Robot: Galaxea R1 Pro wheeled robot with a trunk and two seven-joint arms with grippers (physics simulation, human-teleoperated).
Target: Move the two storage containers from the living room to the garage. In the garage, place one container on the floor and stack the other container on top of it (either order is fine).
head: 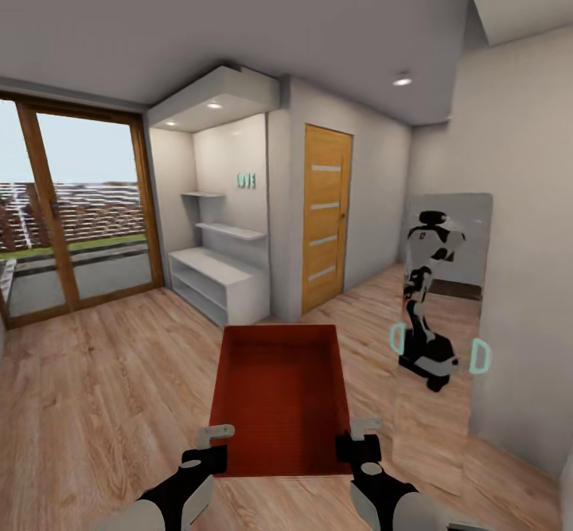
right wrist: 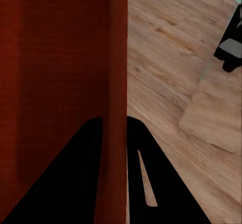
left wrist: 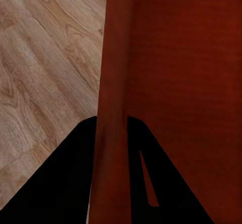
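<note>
A red-orange container hangs level in front of the robot, above the wood floor of the living room. Its open top faces up and its long axis runs straight away from the robot, toward the white shelf unit and the wooden door beyond. The near short wall sits between the two arms; the far short wall points at the corner by the door.

The left gripper grips the container's left long wall near the robot's end. In the left wrist view that wall passes upright between the dark fingers, one finger inside the box and one outside, so the jaws are clamped on it.

The right gripper does the same on the right long wall. In the right wrist view the wall stands between the fingers, jaws closed on it, with floor planks on the outer side.

A mirror leans against the right-hand wall and shows the robot's reflection. Glass doors with wood frames fill the left of the room.
</note>
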